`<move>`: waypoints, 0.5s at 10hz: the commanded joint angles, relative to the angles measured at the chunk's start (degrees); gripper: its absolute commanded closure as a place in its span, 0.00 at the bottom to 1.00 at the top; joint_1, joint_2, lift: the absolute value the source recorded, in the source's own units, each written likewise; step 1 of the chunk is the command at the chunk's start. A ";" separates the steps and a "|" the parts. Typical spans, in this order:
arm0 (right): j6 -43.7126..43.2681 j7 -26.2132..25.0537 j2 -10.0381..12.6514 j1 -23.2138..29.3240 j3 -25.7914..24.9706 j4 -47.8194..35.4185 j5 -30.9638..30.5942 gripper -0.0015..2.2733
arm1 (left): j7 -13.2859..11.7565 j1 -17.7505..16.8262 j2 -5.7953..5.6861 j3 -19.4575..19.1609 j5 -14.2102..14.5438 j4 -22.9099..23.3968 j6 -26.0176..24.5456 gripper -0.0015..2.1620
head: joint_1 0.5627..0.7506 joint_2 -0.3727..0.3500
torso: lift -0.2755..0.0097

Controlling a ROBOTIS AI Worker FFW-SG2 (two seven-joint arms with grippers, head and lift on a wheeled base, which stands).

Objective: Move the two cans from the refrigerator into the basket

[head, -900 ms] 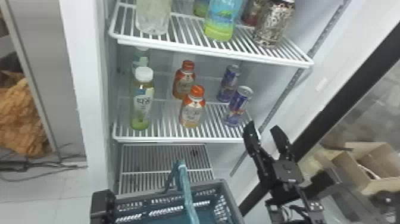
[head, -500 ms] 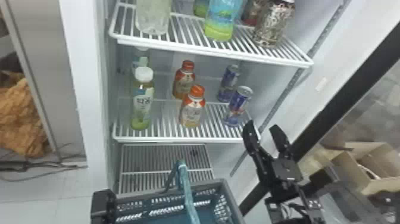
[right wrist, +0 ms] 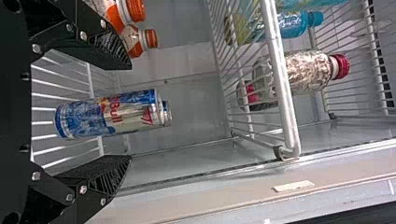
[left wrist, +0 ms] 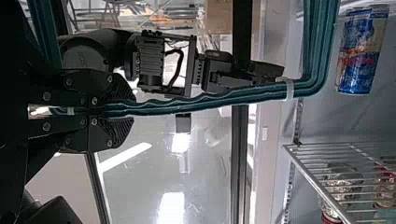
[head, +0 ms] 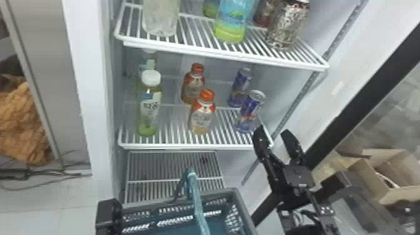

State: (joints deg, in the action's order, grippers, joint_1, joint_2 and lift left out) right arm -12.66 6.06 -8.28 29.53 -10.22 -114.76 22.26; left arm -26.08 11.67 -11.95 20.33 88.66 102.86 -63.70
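Observation:
In the head view my right gripper point(head: 272, 134) stands open just in front of the middle shelf's right end, near the front blue-silver can point(head: 250, 111); the back can point(head: 239, 87) stands behind it. In the right wrist view the front can point(right wrist: 109, 114) lies in line with the gap of the open right gripper point(right wrist: 128, 112), touching neither finger, and the back can mostly hides behind it. My left gripper point(head: 109, 214) is out of the head view. In the left wrist view the left gripper point(left wrist: 133, 109) is shut on the teal basket handle point(left wrist: 187, 106).
Two orange-capped bottles point(head: 201, 115) and a white-capped green bottle point(head: 150, 106) share the cans' shelf. Above hangs another shelf point(head: 225, 56) with more bottles. The refrigerator's black door frame point(head: 365, 90) runs along the right, with cardboard boxes point(head: 381, 175) beyond it.
The right gripper has barely shifted and stays open by the shelf end. The basket handle has swayed slightly; the cans have not moved.

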 commanded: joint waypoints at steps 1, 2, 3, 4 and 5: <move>0.00 0.00 0.01 -0.99 0.05 0.92 0.02 0.16 | 0.07 0.00 0.00 0.01 0.00 0.00 0.00 0.56 | 0.70 0.03 | 0.03; 0.42 0.00 0.01 -1.97 0.05 2.05 0.02 0.16 | -0.02 -0.14 0.00 0.01 0.00 0.00 0.00 0.56 | 0.70 0.03 | 0.03; 0.56 0.00 -0.07 -2.68 0.05 2.75 -0.44 0.16 | 0.07 0.00 0.00 0.01 0.00 0.00 0.00 0.56 | 0.70 0.03 | 0.03; 0.56 0.00 -0.16 -3.38 0.51 3.31 -0.67 0.16 | -0.02 0.00 0.00 0.01 0.11 0.00 0.14 0.56 | 0.70 0.03 | 0.03; 0.56 0.00 -0.25 -4.36 0.85 4.30 -1.01 0.16 | -0.02 0.00 0.00 0.01 0.11 0.00 0.28 0.56 | 0.70 0.03 | 0.03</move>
State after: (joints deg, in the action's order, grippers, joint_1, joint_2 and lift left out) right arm -12.10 6.06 -8.48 25.67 -9.56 -110.97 21.44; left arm -26.10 11.64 -11.95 20.31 88.75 102.86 -63.53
